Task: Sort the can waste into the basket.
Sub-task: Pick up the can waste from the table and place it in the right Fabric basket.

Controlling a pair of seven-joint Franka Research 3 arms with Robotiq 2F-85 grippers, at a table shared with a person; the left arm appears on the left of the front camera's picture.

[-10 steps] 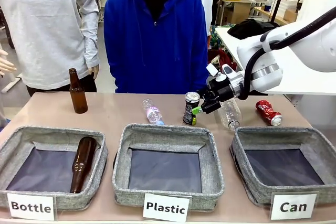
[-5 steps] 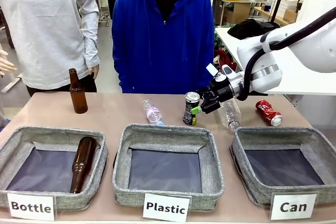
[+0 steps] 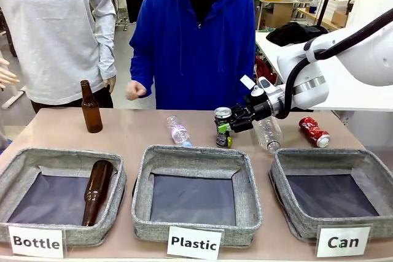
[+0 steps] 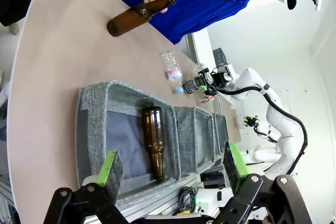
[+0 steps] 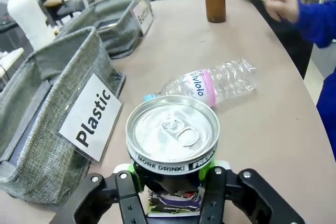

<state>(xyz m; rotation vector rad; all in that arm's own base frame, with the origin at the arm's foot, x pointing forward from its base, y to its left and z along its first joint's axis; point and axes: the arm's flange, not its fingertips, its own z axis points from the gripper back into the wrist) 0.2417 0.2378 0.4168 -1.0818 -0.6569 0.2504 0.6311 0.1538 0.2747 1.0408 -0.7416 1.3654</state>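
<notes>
Can (image 5: 172,132) clamped within right gripper (image 3: 226,129)

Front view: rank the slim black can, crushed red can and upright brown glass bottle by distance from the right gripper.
1. Slim black metal can: clamped in the right gripper, at centre.
2. Crushed red metal can: lying farther right.
3. Upright brown glass bottle: at the far left.

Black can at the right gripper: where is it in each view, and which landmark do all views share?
Front view: black can, centre, behind the Plastic basket, in the right gripper.
Left wrist view: small, just above centre.
Right wrist view: bottom centre, silver top toward camera.
Shared landmark: pink-labelled plastic bottle lying beside it.
</notes>
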